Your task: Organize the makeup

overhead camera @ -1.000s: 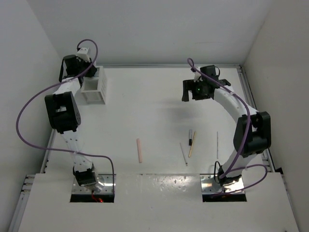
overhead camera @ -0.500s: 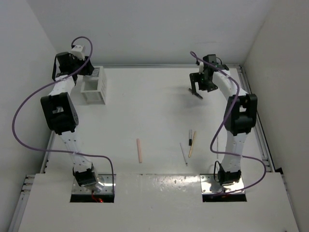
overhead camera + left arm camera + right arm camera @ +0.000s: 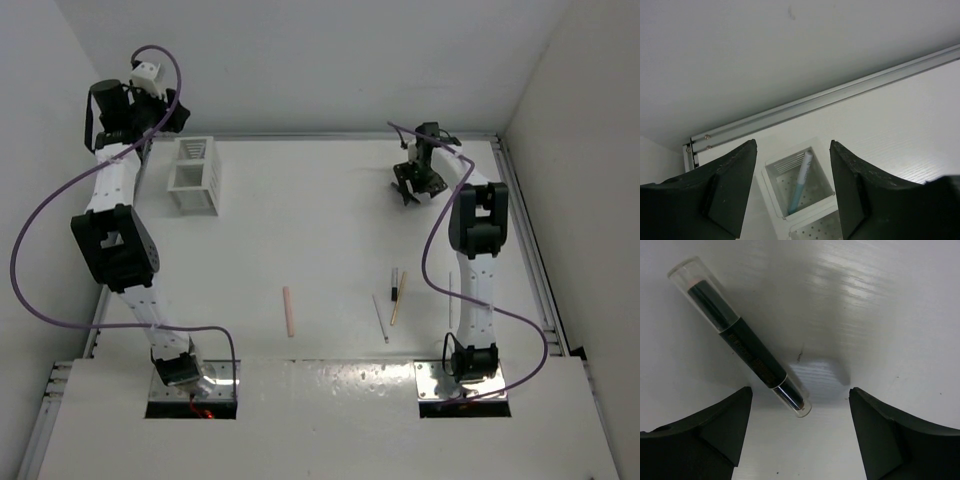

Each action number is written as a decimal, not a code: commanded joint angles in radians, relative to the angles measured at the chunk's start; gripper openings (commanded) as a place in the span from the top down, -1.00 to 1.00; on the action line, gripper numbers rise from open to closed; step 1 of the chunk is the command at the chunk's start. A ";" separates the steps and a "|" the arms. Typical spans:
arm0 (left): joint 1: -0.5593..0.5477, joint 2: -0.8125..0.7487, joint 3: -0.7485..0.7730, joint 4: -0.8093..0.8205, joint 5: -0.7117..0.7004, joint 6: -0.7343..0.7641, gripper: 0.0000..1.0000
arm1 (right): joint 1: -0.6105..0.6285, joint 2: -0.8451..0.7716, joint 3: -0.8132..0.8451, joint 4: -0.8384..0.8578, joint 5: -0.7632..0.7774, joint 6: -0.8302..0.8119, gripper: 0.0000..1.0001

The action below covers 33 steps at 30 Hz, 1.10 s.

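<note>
My left gripper [image 3: 165, 118] hangs open high over the white slatted box [image 3: 195, 175]. In the left wrist view a pale blue stick [image 3: 801, 182] leans inside one compartment of the box [image 3: 762, 177], well below the open left gripper [image 3: 792, 147]. My right gripper [image 3: 412, 185] is low at the back right, open. A black stick [image 3: 740, 337] with a clear cap lies on the table, its near end between the spread fingers of the right gripper [image 3: 800, 395]. A pink stick [image 3: 289, 311], a short black-and-white one [image 3: 394, 283], a tan one [image 3: 398, 298] and a thin pale one [image 3: 381, 318] lie near the front.
The box stands at the back left next to the side wall. A metal rail [image 3: 840, 90] runs along the foot of the back wall. The right arm [image 3: 470, 250] stretches from its base up the right side of the table.
The left gripper opened and rose from the box, leaving the pale blue stick inside. The right arm reached farther back and dropped over the black stick, its jaws narrowing a little.
</note>
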 commanded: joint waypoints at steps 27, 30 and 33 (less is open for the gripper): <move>-0.068 -0.082 0.021 -0.070 0.104 0.052 -0.32 | 0.017 0.095 0.058 -0.038 -0.103 -0.075 0.80; -0.080 -0.082 0.021 -0.070 0.122 0.086 -0.32 | 0.020 0.071 0.032 -0.038 -0.105 -0.082 1.00; -0.108 -0.091 0.021 -0.103 0.122 0.164 -0.32 | 0.028 0.008 -0.029 -0.006 -0.118 -0.111 1.00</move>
